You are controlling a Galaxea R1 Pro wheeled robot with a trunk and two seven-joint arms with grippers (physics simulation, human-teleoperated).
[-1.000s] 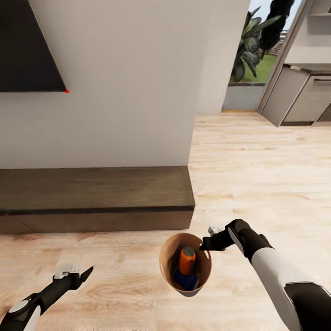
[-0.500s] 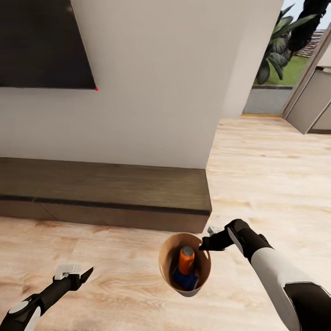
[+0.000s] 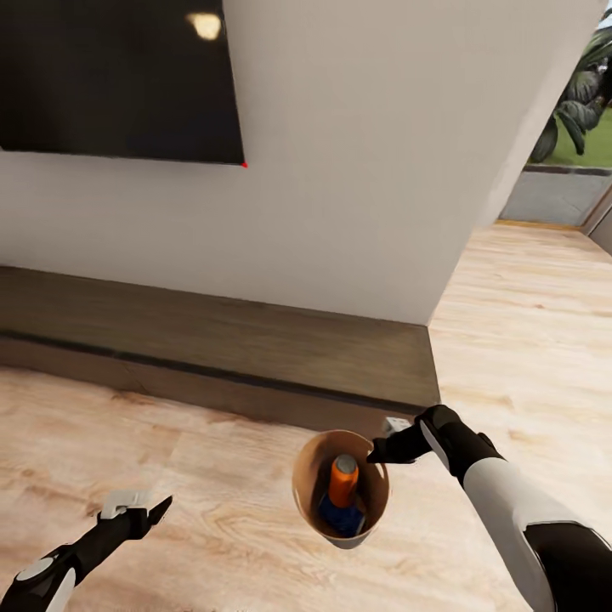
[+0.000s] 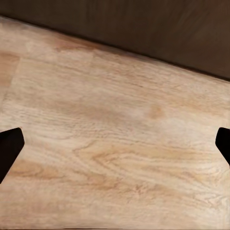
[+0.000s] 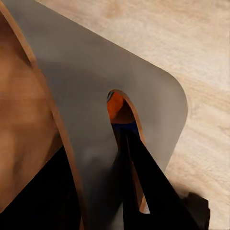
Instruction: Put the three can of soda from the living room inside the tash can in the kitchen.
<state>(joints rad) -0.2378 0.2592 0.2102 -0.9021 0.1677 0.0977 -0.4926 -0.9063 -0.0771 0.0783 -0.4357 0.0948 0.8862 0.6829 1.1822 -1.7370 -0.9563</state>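
Bin (image 3: 342, 489) sits lower centre of the head view, above the wood floor (image 3: 255, 527), held at its right rim by the right gripper (image 3: 380, 450). Jaws clamped on the rim: in the right wrist view one dark finger (image 5: 153, 187) lies against the bin's grey outer wall (image 5: 120, 72), the other against the brown inside.

Inside the bin: orange can (image 3: 343, 480) upright, silvery top showing; blue can (image 3: 340, 516) low beside it, touching. A sliver of orange (image 5: 114, 106) over blue also shows in the right wrist view. Third can: cannot tell from these views.

Left gripper (image 3: 151, 512) at lower left of the head view, over bare floor, well apart from the bin. Jaws apart: in the left wrist view the two dark fingertips (image 4: 9, 146) stand at opposite frame edges with only floor planks (image 4: 120, 143) between.

Surroundings, head view: dark TV (image 3: 110, 76) at upper left on a pale wall (image 3: 365, 170); red dot at the TV's lower right corner. Low dark wooden bench (image 3: 221, 340) runs along the wall's foot, its right end near the bin. Greenery (image 3: 582, 102) beyond an opening at upper right.
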